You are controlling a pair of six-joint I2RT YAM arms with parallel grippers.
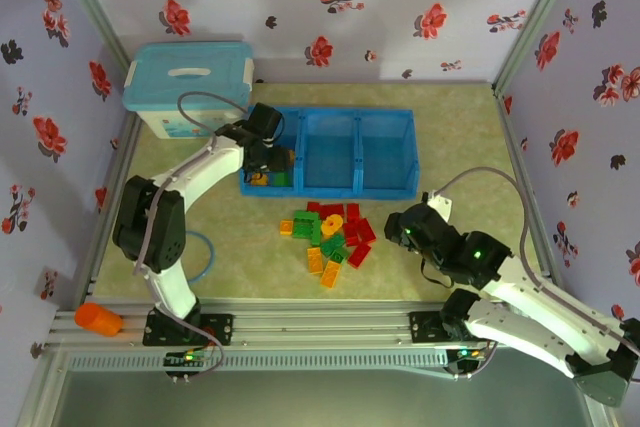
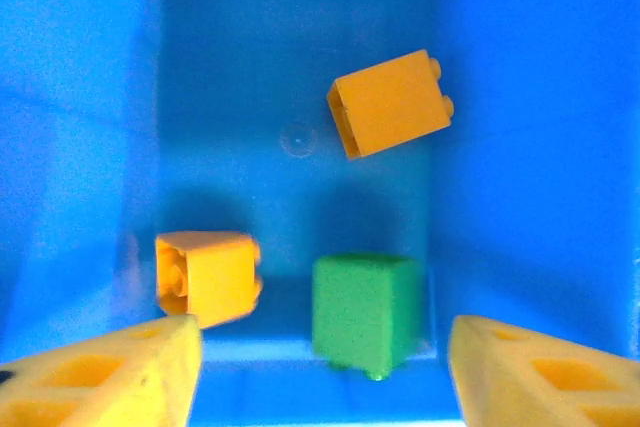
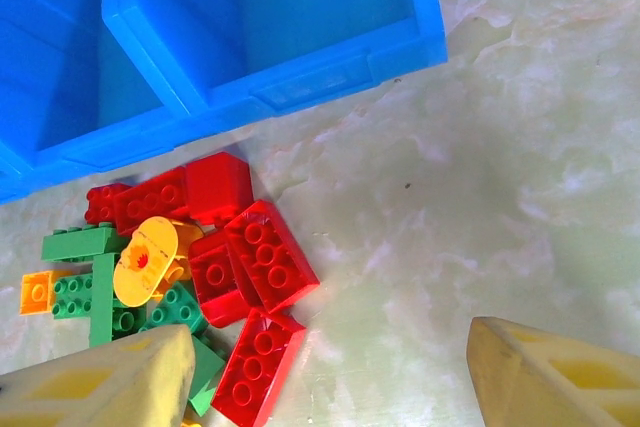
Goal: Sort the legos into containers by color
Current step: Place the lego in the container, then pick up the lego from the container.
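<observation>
Sorting barely begun: left hand spread empty over bright-blue plastic tray compartment with two orange bricks, one green brick; right hand likewise spread over bare table beside unsorted brick pile

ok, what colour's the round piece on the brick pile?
Yellow; the round piece shows best in the right wrist view.

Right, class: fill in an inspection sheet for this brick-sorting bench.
Surface: pale green marbled tabletop.
Job's things: blue tray, its left compartment holding two orange bricks and one green brick; mixed pile of bricks in front.
Clutter: pale-blue lidded box; orange cylinder at the near-left corner.
Jaws: left jaws open over the left compartment; right jaws open, empty, beside the pile.
Cables: two grey cables, looped, one each side.
Surroundings: floral walls.
</observation>
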